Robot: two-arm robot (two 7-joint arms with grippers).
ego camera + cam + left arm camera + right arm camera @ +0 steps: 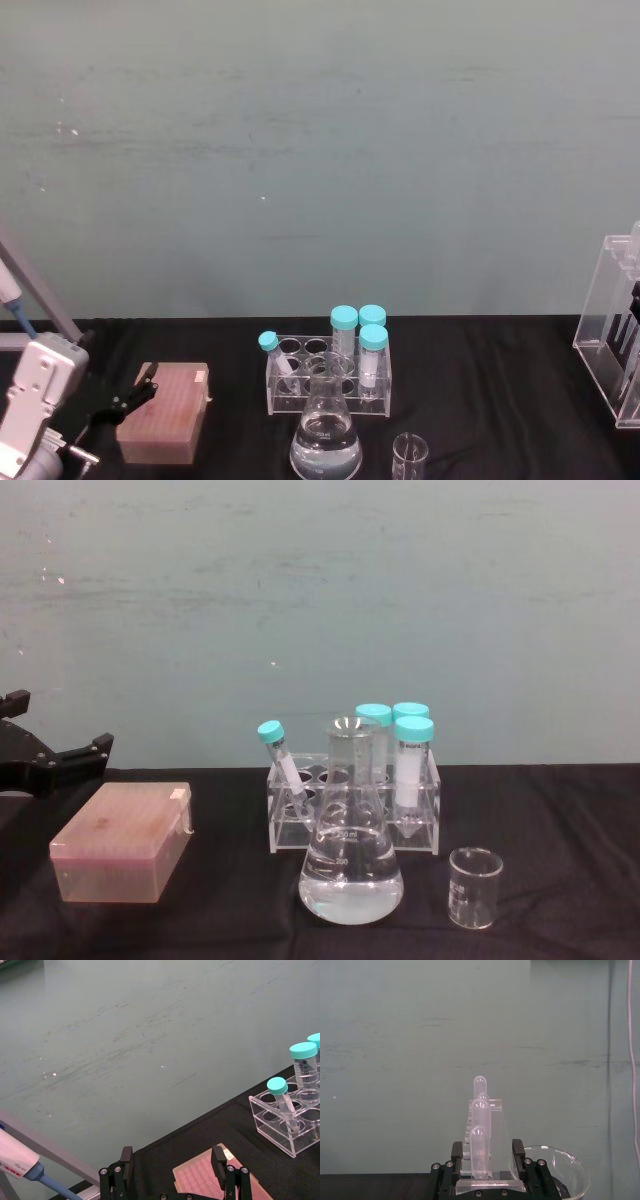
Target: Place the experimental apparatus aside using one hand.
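The head view's right edge cuts off the acrylic stand (605,320).

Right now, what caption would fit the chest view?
A flask, beaker and tube rack stand centre; pink box at left, open left end effector beside it.

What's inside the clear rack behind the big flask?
Three big teal-capped tubes standing upright and one thin tube leaning. The flask covers the rack's middle front, so holes there are hidden.

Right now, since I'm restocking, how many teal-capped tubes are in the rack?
4. A thin tube leans at the left end of the rack; three wide tubes stand toward its right end, one in front, two behind.
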